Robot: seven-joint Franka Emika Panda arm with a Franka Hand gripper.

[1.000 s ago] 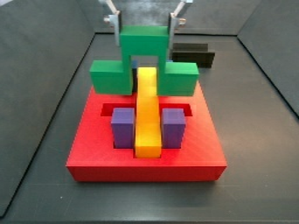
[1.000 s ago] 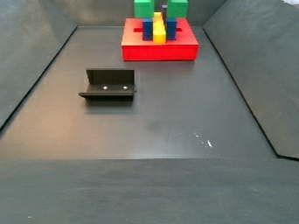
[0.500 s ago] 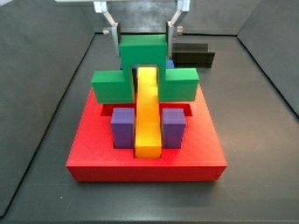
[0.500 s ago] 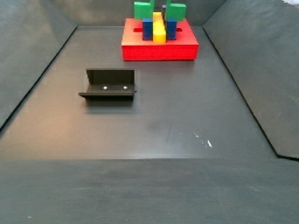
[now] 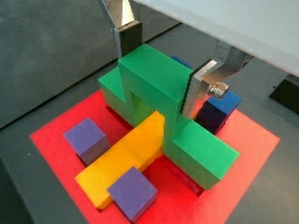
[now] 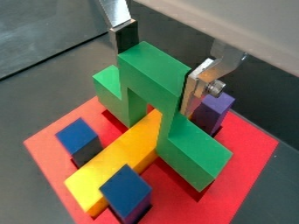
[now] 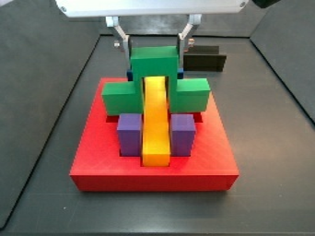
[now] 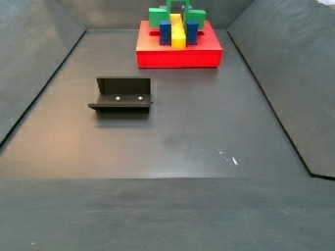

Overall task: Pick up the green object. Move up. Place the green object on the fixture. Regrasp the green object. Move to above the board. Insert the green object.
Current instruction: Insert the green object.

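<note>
Over board (image 7: 154,157): gripper (image 7: 154,41) jaws clamp green object (image 7: 154,78), straddling yellow bar (image 7: 155,120).

gripper (image 7: 155,48) over board (image 7: 154,166), green object (image 7: 154,76) straddling bar (image 7: 155,120)

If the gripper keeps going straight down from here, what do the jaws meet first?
Probably the red board, with the held green piece. The gripper, shut on the green object, sits over the board, and the green piece straddles the yellow bar; its remaining depth is unclear.
</note>
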